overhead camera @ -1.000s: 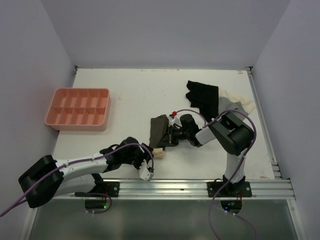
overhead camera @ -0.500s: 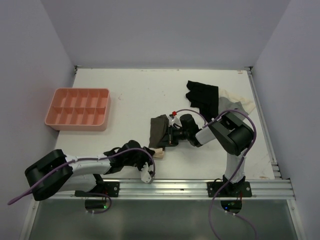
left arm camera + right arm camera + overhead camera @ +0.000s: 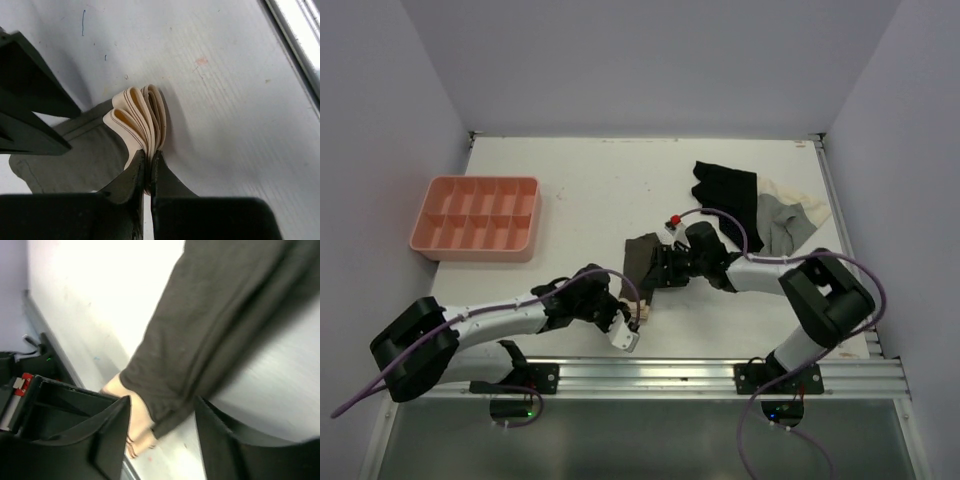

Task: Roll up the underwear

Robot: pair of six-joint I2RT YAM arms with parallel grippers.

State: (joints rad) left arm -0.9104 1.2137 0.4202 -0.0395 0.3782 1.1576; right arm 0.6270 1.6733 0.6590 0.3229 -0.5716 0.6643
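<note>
Table (image 3: 590, 190): left pincer (image 3: 148, 165) (closed) grips underwear (image 3: 132, 115).

no readable text in any view
no words, labels, brand marks, numbers or signs can be made out on anything.

1. Top external: high behind the arm bases, looking down on the whole table (image 3: 580, 190).
2. Left wrist: very close, facing the underwear (image 3: 135, 120) (waistband end).
3. Right wrist: close, sharing that underwear.
</note>
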